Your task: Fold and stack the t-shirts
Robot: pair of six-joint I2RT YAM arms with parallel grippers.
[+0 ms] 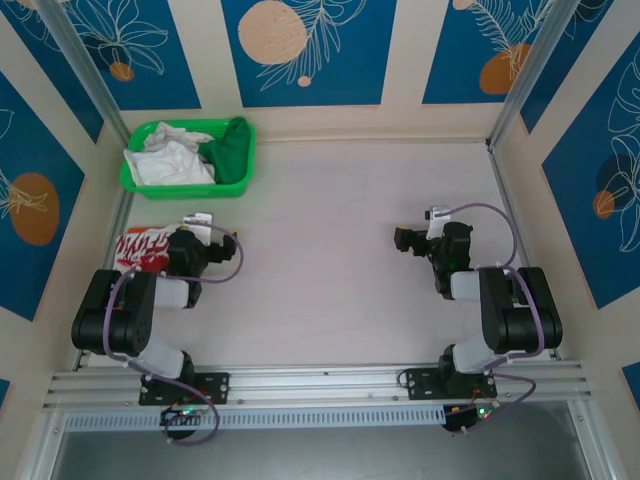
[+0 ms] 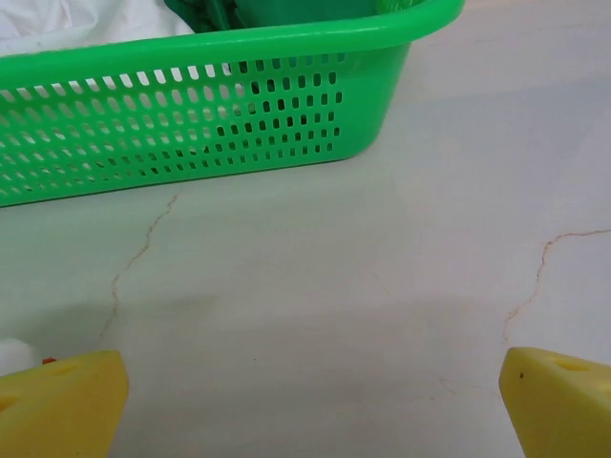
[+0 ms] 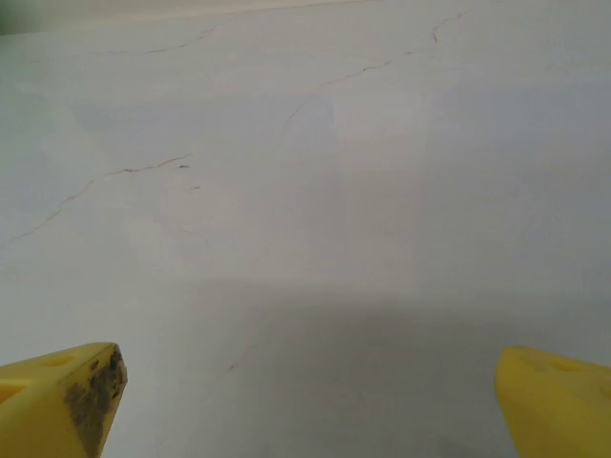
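Note:
The bright green t-shirt (image 1: 232,140) lies bunched in the right end of the green plastic basket (image 1: 186,186); its folds (image 2: 215,11) show over the basket rim in the left wrist view. The red t-shirt with white lettering (image 1: 140,245) lies folded on the table at the far left, partly hidden by my left arm. My left gripper (image 1: 225,244) (image 2: 310,410) hovers open over bare table just in front of the basket, its yellow fingertips (image 2: 59,401) wide apart. My right gripper (image 1: 403,240) (image 3: 305,405) is open over bare table, holding nothing.
White cloth (image 1: 170,160) (image 2: 76,19) fills the basket's left part. The perforated basket wall (image 2: 191,105) stands close ahead of the left gripper. Patterned walls and metal posts (image 1: 95,80) enclose the table; a rail (image 1: 320,380) runs along the near edge.

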